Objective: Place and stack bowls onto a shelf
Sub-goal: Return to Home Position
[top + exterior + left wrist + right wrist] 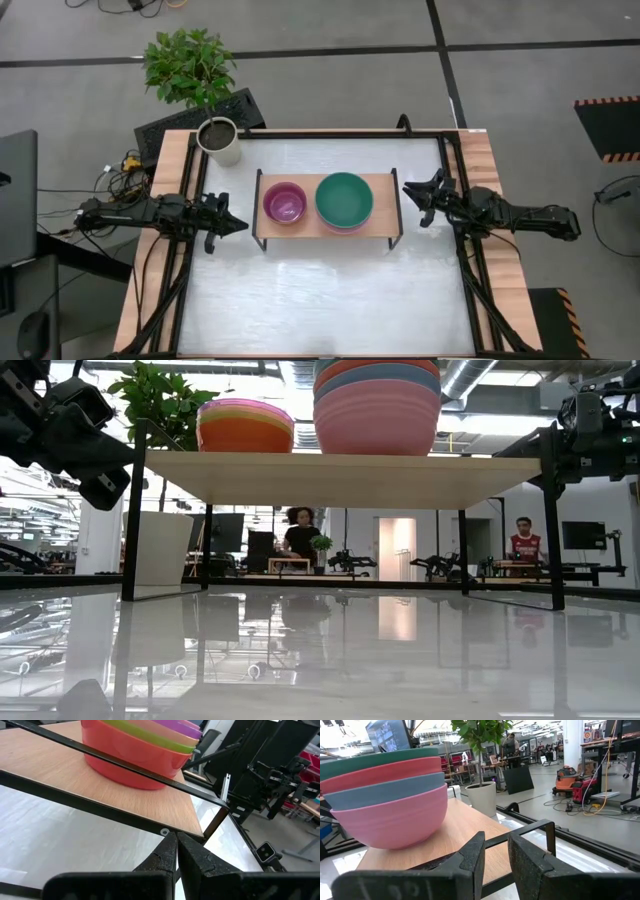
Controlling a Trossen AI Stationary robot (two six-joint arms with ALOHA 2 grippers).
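Low view, bowls (376, 410) cut off above; left gripper (176, 836) closed, empty; right gripper (495, 838) slightly parted, empty.

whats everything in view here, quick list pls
shelf: one, light wood top on black legs, middle of the table
small bowls: one stack, purple on top, red at the bottom, shelf end nearer the left arm
large bowls: stack of four, teal, red, blue, pink from the top down, shelf end nearer the right arm
plant pot: one, white, holds a green plant, back left corner of the table
table: one, white top, wood side edges
people: two, far off in the room behind
left gripper: dark, beside the shelf's left end, shut
right gripper: dark, beside the shelf's right end, fingers slightly apart
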